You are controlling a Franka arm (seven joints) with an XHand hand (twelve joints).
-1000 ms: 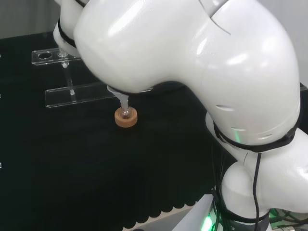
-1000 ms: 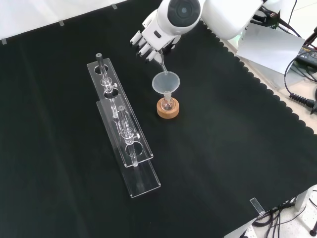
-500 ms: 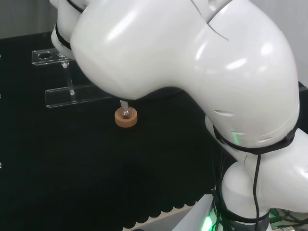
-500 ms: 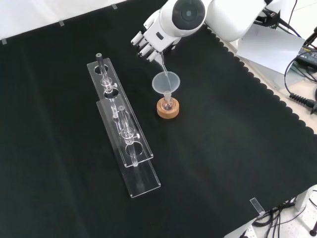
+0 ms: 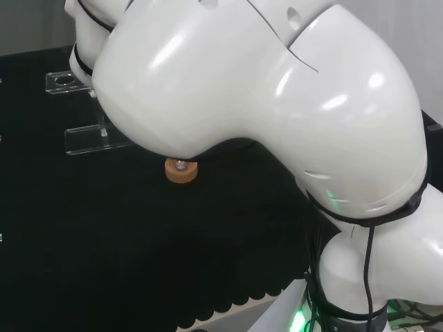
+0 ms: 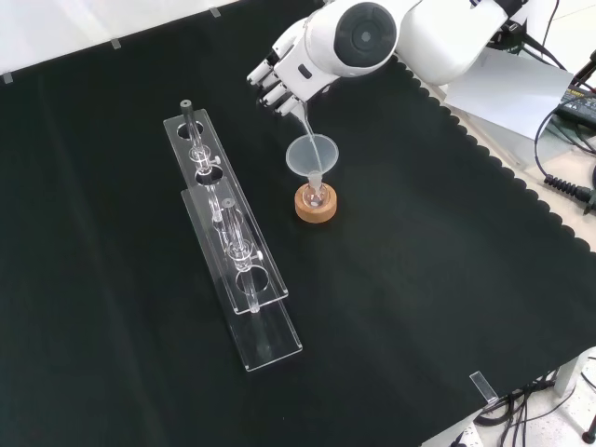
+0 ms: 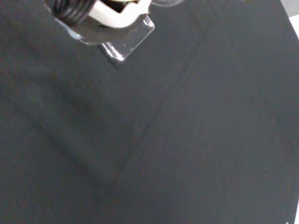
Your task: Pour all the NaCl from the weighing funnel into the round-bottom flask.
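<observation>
- One clear, slender weighing funnel (image 6: 303,119) slants down from the black and white hand (image 6: 279,79), whose fingers curl round its upper end; the hand sits at about eleven o'clock from the flask in the front view.
- The funnel's lower tip hangs over the mouth of a translucent cone-shaped plastic funnel (image 6: 312,154), probably so the salt falls into a wide target and not on the black cloth (image 6: 419,279).
- That cone stands in the neck of the small clear round-bottom flask (image 6: 316,195), which rests on a tan cork ring stand (image 6: 316,207) that keeps its round base from rolling.
- Whether any NaCl is left in the weighing funnel is too fine to tell.
- A clear acrylic rack (image 6: 233,251) of glass tubes lies at nine o'clock from the flask, well apart from the pour.
</observation>
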